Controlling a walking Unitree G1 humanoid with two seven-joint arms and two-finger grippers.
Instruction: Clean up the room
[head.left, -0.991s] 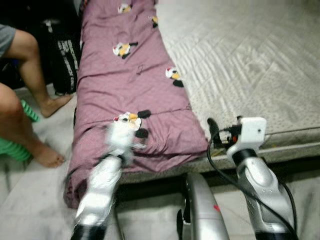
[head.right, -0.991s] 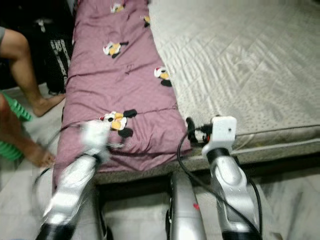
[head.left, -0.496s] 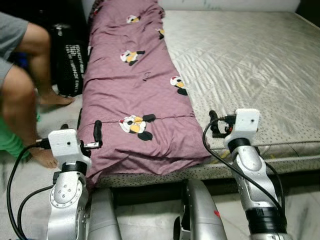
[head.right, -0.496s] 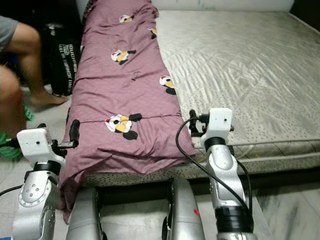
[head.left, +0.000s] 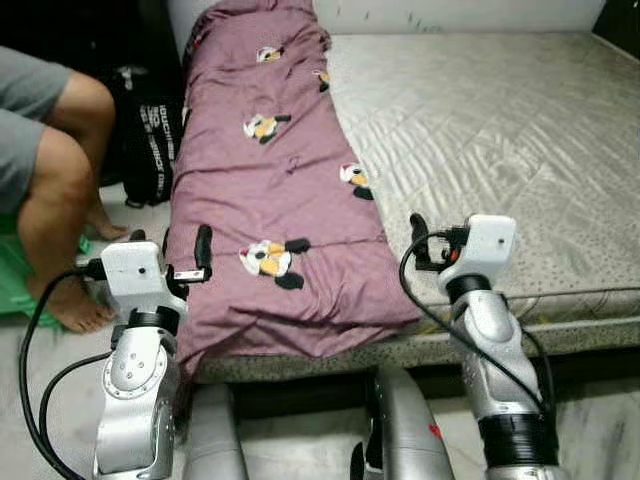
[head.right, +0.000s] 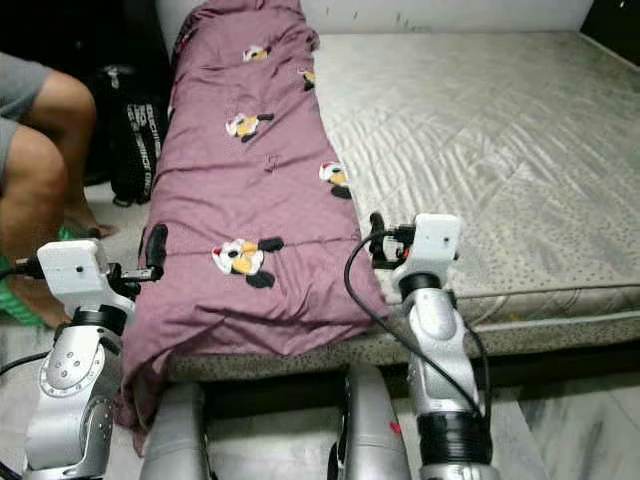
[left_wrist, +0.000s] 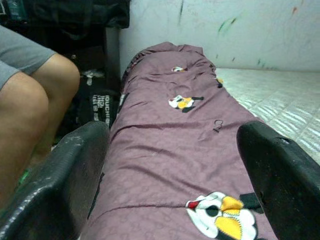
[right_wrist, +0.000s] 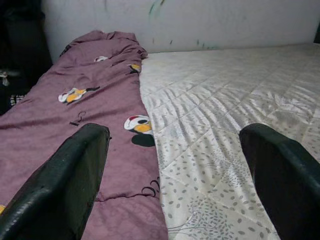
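A mauve blanket (head.left: 270, 190) printed with cartoon figures lies in a long strip down the left side of the bed. Beside it the grey quilted mattress (head.left: 480, 120) is bare. My left gripper (head.left: 170, 245) hovers open at the blanket's near left edge, its fingers (left_wrist: 75, 170) spread wide with nothing between them. My right gripper (head.left: 450, 238) is open too, held over the mattress just right of the blanket's near right corner, its fingers (right_wrist: 75, 180) apart and holding nothing.
A person sits at the left, with bare knees (head.left: 60, 150) and a foot (head.left: 70, 310) close to my left arm. A black bag (head.left: 150, 130) leans between the person and the bed. A green thing (head.left: 20, 290) lies on the floor under the legs.
My left arm has swung left off the blanket and is still moving at its left edge. The person's legs have shifted. The camera has lifted a little; the right arm has barely moved.
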